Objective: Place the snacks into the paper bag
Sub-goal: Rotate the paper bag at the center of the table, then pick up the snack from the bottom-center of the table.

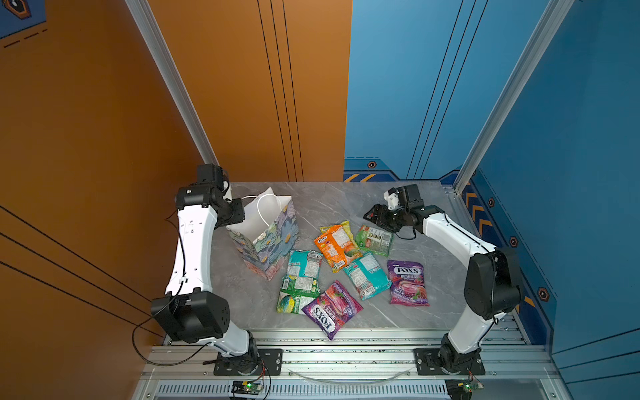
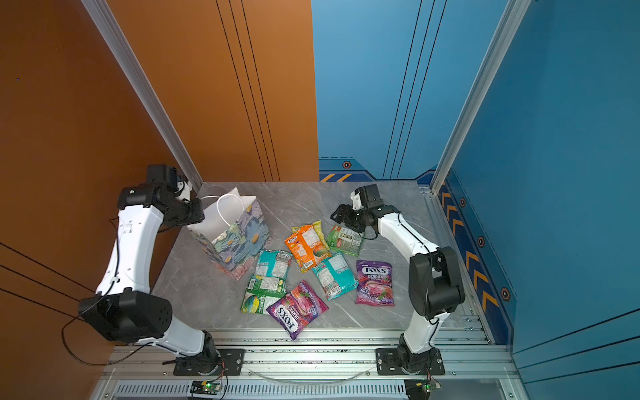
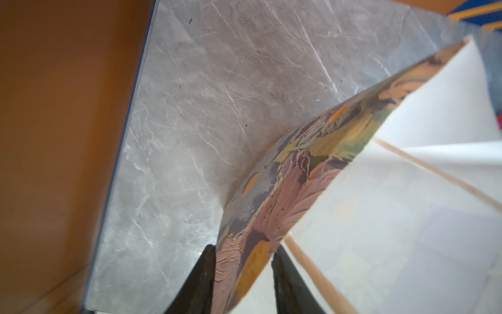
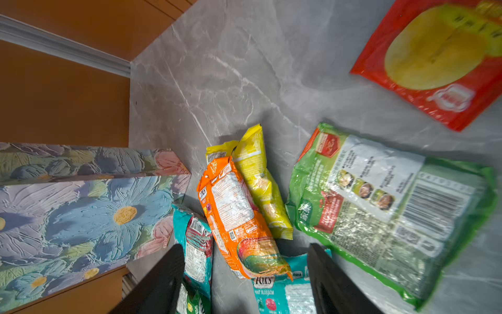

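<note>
While my left gripper closes on the wall of the flower-print paper bag, my right gripper hangs wide open beside the orange packet and green packet.

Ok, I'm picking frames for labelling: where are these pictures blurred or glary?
Left wrist view: paper bag soft, too close, white lining washed out. Right wrist view: red packet and green packet blurred, glare on their plastic. Both top views: sharp, evenly lit.
</note>
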`<control>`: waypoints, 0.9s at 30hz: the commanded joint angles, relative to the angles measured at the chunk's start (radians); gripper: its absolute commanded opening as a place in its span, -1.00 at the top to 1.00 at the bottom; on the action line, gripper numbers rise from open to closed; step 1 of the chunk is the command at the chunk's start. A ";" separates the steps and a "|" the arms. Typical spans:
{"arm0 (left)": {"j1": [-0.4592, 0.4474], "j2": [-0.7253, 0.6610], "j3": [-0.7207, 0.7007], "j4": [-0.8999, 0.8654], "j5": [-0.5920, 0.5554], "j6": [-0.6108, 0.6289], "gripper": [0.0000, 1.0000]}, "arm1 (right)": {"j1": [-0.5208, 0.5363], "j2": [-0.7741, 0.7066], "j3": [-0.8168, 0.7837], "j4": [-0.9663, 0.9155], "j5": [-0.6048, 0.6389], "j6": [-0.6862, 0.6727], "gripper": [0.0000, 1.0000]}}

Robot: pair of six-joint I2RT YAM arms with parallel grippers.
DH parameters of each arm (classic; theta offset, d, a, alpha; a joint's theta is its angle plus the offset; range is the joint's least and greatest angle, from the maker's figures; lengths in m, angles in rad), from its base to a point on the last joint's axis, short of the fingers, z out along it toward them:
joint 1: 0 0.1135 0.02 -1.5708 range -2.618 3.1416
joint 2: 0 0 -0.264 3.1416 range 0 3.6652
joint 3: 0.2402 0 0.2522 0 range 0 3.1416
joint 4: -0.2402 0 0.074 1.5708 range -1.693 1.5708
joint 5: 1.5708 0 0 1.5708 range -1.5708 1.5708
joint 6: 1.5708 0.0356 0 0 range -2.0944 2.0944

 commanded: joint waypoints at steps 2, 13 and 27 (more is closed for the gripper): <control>0.016 -0.028 -0.025 -0.011 0.057 -0.006 0.51 | 0.043 0.059 0.029 -0.045 -0.078 -0.045 -0.45; 0.037 -0.067 -0.067 -0.010 0.116 -0.020 0.88 | 0.218 0.036 -0.046 -0.049 -0.050 0.034 -0.37; 0.048 -0.077 -0.068 -0.009 0.169 -0.022 1.00 | 0.478 -0.016 -0.176 -0.139 0.003 -0.044 -0.40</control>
